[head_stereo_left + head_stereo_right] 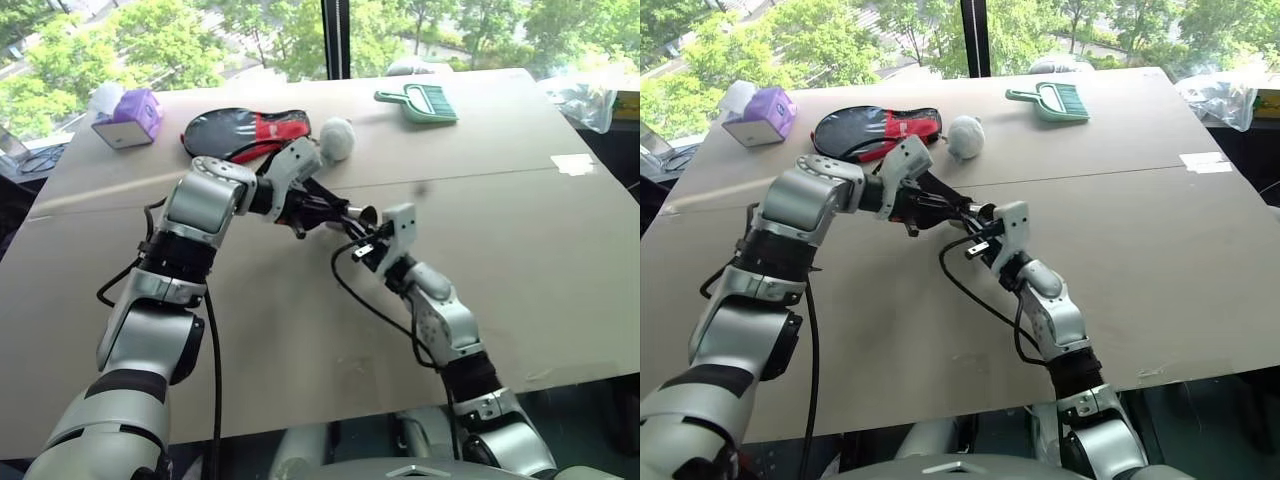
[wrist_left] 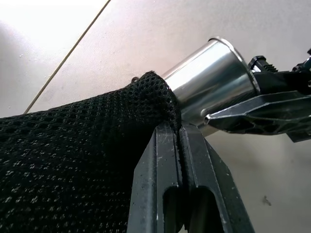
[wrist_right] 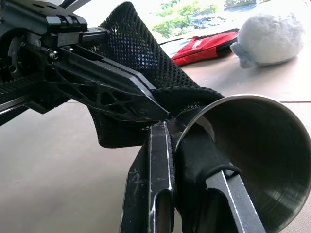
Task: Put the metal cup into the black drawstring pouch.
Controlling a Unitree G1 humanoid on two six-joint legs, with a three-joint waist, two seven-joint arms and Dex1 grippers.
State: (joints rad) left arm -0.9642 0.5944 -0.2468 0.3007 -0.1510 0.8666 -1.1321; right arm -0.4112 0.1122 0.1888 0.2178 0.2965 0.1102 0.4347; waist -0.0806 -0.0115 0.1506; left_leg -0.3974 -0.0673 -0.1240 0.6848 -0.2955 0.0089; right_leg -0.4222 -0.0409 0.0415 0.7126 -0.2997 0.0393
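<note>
Above the table's middle, my left gripper [image 2: 181, 130] is shut on the edge of the black drawstring pouch [image 2: 73, 160], a soft mesh bag hanging from its fingers. The metal cup [image 2: 214, 77] is held up tilted right beside it, its narrow end tucked behind the pouch's edge. My right gripper [image 3: 172, 128] is shut on the cup's rim, one finger outside and one inside the shiny bowl [image 3: 252, 155]. Some pouch fabric [image 3: 131, 48] is behind that rim next to the fingers. In the head views both grippers [image 1: 335, 212] [image 1: 368, 240] meet tip to tip.
At the back of the tan table [image 1: 520, 260] lie a black-and-red paddle case [image 1: 245, 130], a white ball [image 1: 337, 138], a teal dustpan brush [image 1: 418, 102] and a purple tissue box [image 1: 130, 118]. A strip of tape [image 1: 572, 163] sits at the right. Cables hang from both wrists.
</note>
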